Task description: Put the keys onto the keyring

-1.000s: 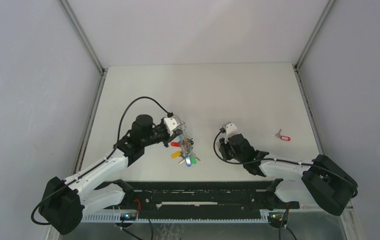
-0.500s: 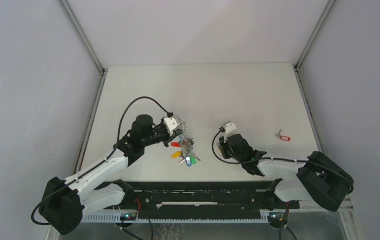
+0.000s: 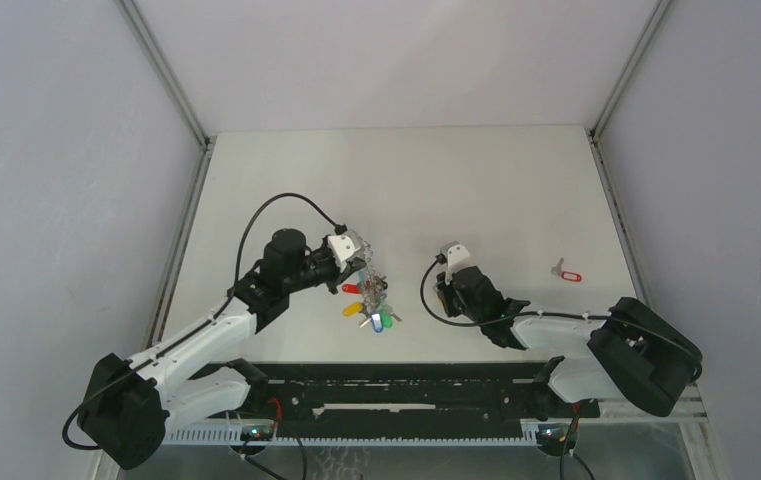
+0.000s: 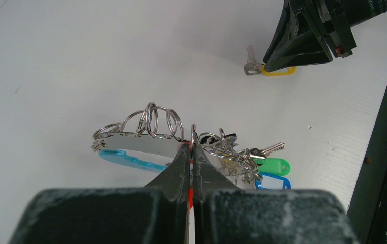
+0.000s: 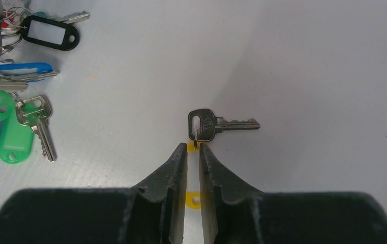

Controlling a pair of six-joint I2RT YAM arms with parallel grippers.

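**Keyring clamped at left; right fingers at the yellow-tagged key**

Top external: The left arm point(image 3: 206, 335) holds the keyring point(image 3: 368, 297) near the middle of the white surface point(image 3: 406, 180), its coloured tags spread beneath. The right arm point(image 3: 556, 335) bends its wrist down just to the right of the keyring. A red-tagged key point(image 3: 566, 271) lies flat, well apart to the right, with nothing touching it.

Left wrist: The left fingers point(image 4: 178, 168) are closed tight on the keyring's grey bar, beside its cyan section point(image 4: 122, 156). A green tag point(image 4: 273, 165) sits to the right.

Right wrist: The right fingers point(image 5: 173, 173) point down with a narrow gap between them, over the yellow tag point(image 5: 193, 199) of a silver key point(image 5: 207, 125) lying flat just past the tips. Whether they pinch the tag cannot be told.
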